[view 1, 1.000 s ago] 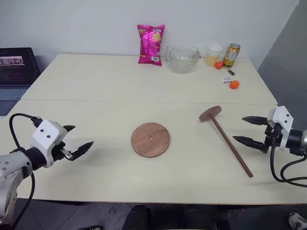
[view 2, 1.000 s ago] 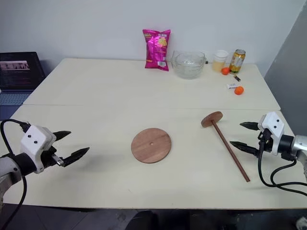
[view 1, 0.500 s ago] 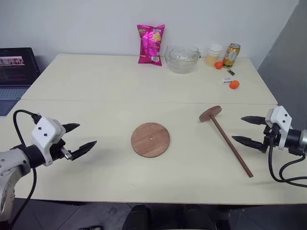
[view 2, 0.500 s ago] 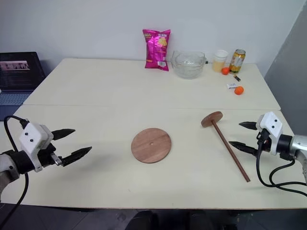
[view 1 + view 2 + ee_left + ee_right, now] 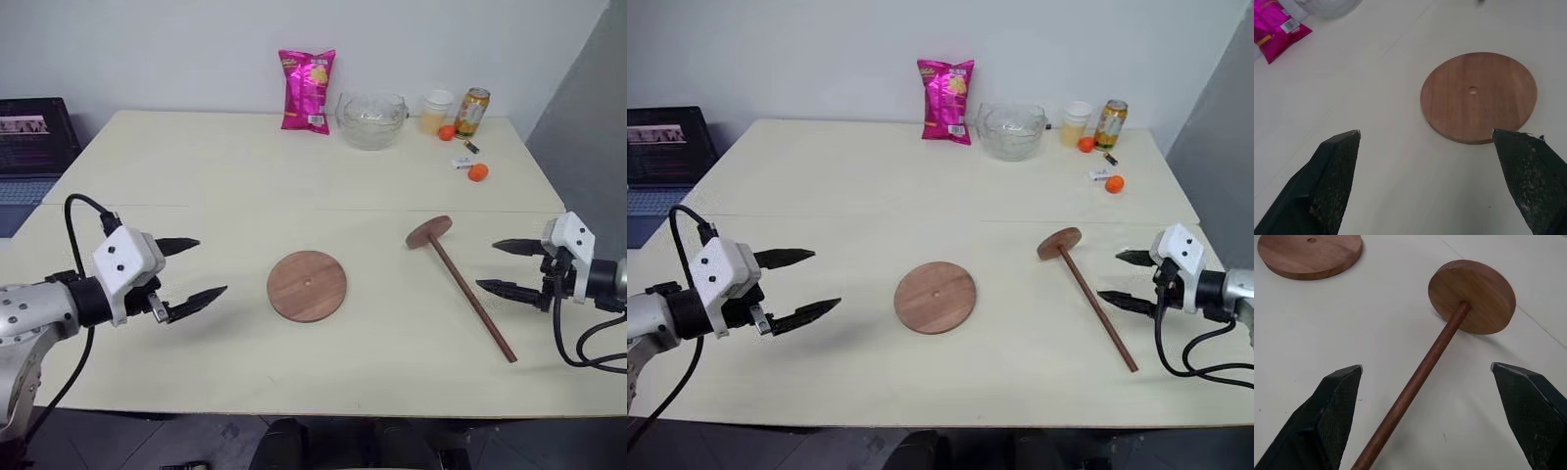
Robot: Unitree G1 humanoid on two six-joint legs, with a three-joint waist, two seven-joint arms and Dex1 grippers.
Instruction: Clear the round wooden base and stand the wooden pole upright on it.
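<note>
My left gripper [image 5: 201,268] hangs over the near left part of the table [image 5: 196,166], its 2 black fingers spread wide with nothing between them, pointing toward the round wooden base [image 5: 307,285]. The base lies flat near the middle of the near half of the table, bare on top, its small centre hole showing, and it sits well apart from my left fingertips.

Over on the right, my right gripper [image 5: 508,266] is also wide apart and empty. It points at the wooden pole [image 5: 468,296], which lies on the table with its disc end tilted up toward the far side and its plain end toward the near edge. In the right wrist view the rod [image 5: 1415,382] runs between my 2 fingers without touching either.
</note>
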